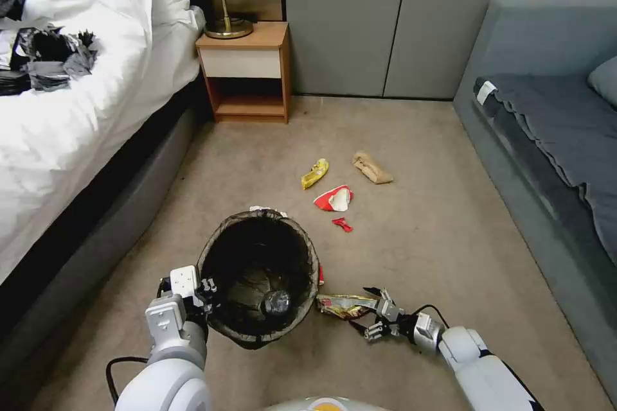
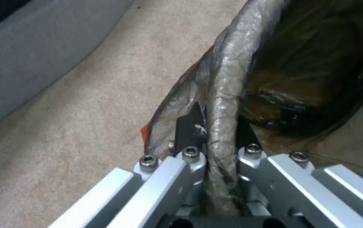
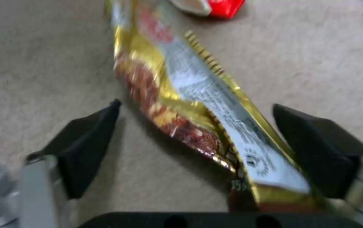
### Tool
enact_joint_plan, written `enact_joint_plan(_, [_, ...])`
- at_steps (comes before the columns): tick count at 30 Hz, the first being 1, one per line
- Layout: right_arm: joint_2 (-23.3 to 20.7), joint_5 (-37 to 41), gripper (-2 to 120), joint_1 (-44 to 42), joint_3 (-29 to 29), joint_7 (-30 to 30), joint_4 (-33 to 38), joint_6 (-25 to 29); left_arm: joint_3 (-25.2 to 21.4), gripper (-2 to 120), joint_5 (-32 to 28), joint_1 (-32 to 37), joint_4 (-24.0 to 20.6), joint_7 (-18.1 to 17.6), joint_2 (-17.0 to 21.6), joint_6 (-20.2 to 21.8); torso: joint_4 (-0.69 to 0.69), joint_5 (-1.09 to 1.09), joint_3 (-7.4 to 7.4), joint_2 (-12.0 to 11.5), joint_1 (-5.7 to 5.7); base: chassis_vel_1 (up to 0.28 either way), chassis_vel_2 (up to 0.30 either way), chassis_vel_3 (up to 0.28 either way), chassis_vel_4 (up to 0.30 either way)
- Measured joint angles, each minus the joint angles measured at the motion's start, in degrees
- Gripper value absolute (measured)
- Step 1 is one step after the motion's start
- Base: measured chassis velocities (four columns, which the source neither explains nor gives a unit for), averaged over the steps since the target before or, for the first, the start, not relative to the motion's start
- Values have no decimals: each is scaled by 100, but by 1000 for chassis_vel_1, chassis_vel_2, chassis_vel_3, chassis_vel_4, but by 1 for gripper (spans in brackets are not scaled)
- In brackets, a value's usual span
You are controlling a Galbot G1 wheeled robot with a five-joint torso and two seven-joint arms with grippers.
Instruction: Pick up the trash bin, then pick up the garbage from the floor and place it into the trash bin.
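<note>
On the carpet between the bed (image 1: 71,115) and the sofa (image 1: 546,115), I have the trash bin (image 1: 257,270) held at its left rim by my left gripper (image 1: 207,295), whose fingers are clamped on the bag-covered edge (image 2: 221,126); the wrist camera shows little more than folded plastic in that pinch, so my worry is that the liner slides and the bin tips or drops. Something crumpled and silvery already lies in the bottom (image 1: 276,302). Just beside the bin on my right, my right gripper (image 1: 373,314) sits low with its fingers spread wide around the gold foil wrapper (image 3: 198,107), not yet pressing it. That wrapper is thin and slick, so a closing pinch could skid off it or catch only a corner. Farther out lie the brown paper bag (image 1: 371,168), a red-and-white crushed cup (image 1: 334,198), the yellow wrapper (image 1: 315,173) and a small red scrap (image 1: 342,224).
</note>
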Motion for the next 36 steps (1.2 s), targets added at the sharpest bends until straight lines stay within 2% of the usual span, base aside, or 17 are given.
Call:
enact_joint_plan(1, [0, 0, 86, 0, 0, 0, 0, 0, 0, 0, 0, 0, 0, 0, 0, 0, 0, 0, 0, 0, 0, 0, 0, 0, 0])
enact_joint_plan(4, [95, -63, 68, 68, 24, 30, -227, 42, 8, 0, 13, 3, 9, 0, -8, -8, 0, -2, 0, 0, -1, 0, 0, 0, 0])
enact_joint_plan(5, [95, -63, 68, 68, 24, 30, -227, 42, 8, 0, 13, 3, 9, 0, -8, -8, 0, -2, 0, 0, -1, 0, 0, 0, 0])
enact_joint_plan(12, [150, -42, 43, 133, 42, 67, -405, 87, 1, 0, 12, 9, 17, 0, 5, -25, 0, 4, 0, 1, 0, 0, 0, 0, 0])
enact_joint_plan(14, [147, -29, 38, 137, 42, 78, -395, 86, 1, 0, 12, 0, 24, 0, 7, -26, 5, 4, 0, 1, 0, 0, 0, 0, 0])
enact_joint_plan(22, [78, 111, 4, 116, 49, 179, -332, 50, 22, 0, 3, -64, 75, -4, 19, -26, 0, 0, 0, 1, 0, 0, 0, 0, 0])
enact_joint_plan(25, [68, 134, 0, 113, 51, 188, -321, 52, 22, 0, 0, -70, 76, -5, 22, -26, 0, 0, 0, 1, 0, 0, 0, 0, 0])
enact_joint_plan(36, [54, 344, 0, 112, 56, 242, -269, 101, 25, 0, -1, -87, 92, -4, 20, -19, 0, 0, 0, 0, 0, 0, 0, 0, 0])
